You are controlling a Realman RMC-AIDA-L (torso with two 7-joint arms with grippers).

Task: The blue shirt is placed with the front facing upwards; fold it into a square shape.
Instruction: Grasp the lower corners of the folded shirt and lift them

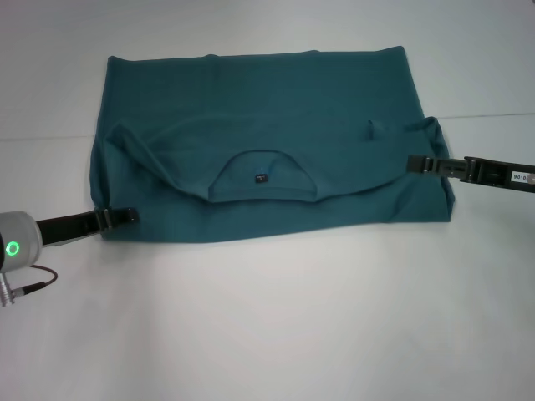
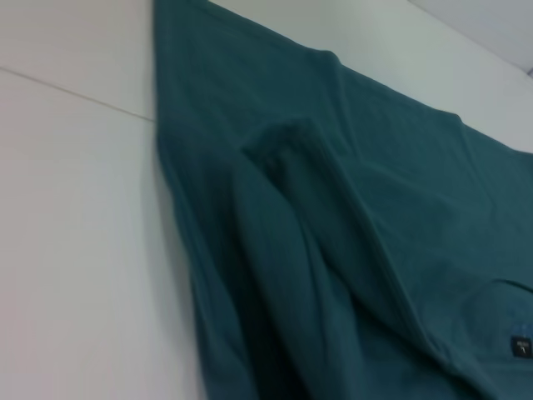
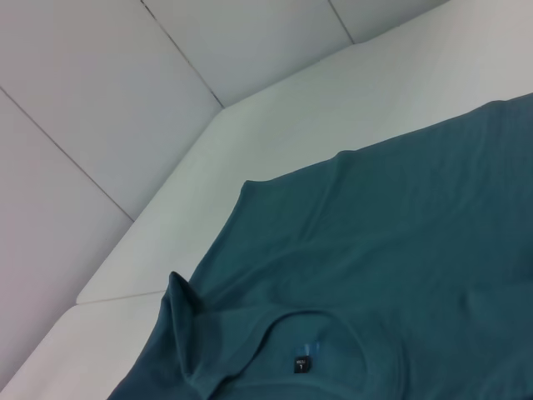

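The blue shirt lies spread on the white table, its collar end folded over toward me, so the ribbed collar and the small dark neck label face up near the front edge. Lettering shows on my right gripper's label. My left gripper lies low at the shirt's near left corner, touching its edge. My right gripper reaches in from the right above the folded layer's right end. A sleeve fold and the label show in the left wrist view. The right wrist view shows the shirt and the label.
The white table stretches bare in front of the shirt. A seam line runs across it at the shirt's mid height. My left wrist carries a green light and a cable at the left edge.
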